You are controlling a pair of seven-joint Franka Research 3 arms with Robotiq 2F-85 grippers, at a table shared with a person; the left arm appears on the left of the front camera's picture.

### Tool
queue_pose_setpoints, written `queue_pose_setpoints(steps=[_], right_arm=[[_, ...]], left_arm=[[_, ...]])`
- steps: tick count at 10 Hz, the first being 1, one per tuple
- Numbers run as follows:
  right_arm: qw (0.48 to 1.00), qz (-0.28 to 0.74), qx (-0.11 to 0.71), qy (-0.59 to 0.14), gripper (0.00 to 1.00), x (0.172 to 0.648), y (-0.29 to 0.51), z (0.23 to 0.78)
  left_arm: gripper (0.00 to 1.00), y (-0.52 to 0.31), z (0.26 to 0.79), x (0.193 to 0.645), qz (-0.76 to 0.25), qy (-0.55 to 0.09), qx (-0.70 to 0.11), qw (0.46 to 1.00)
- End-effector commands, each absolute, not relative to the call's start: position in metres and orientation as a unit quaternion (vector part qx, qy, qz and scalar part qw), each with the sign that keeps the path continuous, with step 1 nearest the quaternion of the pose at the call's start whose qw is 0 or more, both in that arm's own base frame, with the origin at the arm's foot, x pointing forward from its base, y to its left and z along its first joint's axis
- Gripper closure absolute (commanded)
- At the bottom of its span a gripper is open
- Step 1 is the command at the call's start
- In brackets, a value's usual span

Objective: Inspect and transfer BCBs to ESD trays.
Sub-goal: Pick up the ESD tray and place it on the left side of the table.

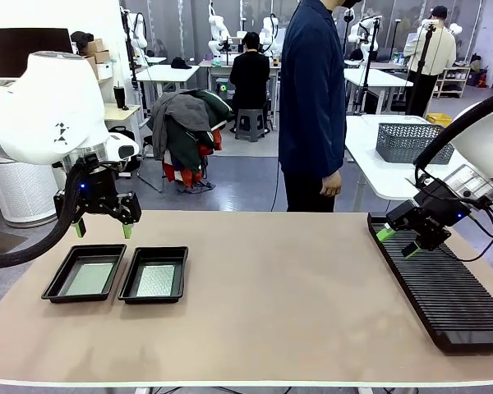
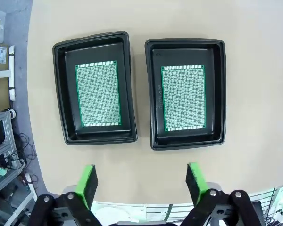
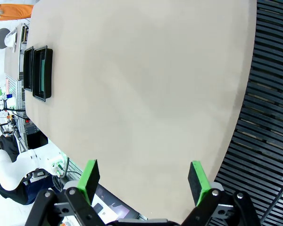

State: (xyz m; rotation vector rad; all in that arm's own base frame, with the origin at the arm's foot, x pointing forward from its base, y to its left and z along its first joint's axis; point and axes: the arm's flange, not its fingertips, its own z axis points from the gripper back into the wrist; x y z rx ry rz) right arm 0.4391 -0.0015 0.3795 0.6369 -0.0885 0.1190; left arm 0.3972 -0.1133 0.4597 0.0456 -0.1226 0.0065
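Across a beige table [image 1: 296, 295], a long black ribbed rack [image 1: 444, 287] runs along the 3 o'clock side while two black ESD trays [image 1: 85, 272] [image 1: 154, 274] sit side by side at 9 o'clock, each holding one green BCB [image 2: 98, 94] [image 2: 183, 98] flat on its floor. Hovering above the trays, the left gripper [image 1: 103, 229] hangs with jaws wide and empty; the right gripper [image 1: 398, 242], equally spread and empty, hangs over the rack's far end, with a person [image 1: 312, 107] standing at 12 o'clock.

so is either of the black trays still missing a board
No, in the left wrist view each of the two ESD trays holds one green BCB lying flat on its floor.
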Motion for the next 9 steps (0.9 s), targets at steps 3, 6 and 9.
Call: queue_pose_setpoints(steps=[3, 6, 9], right_arm=[[0.949, 0.050, 0.309, -0.046, 0.00, 0.4402, 0.0007, 0.3792], [0.949, 0.050, 0.309, -0.046, 0.00, 0.4402, 0.0007, 0.3792], [0.949, 0.050, 0.309, -0.046, 0.00, 0.4402, 0.0007, 0.3792]], left_arm=[[0.00, -0.1103, 0.4596, 0.3994, 0.006, -0.066, 0.020, 0.998], [0.00, -0.1103, 0.4596, 0.3994, 0.006, -0.066, 0.020, 0.998], [0.00, -0.1103, 0.4596, 0.3994, 0.006, -0.066, 0.020, 0.998]])
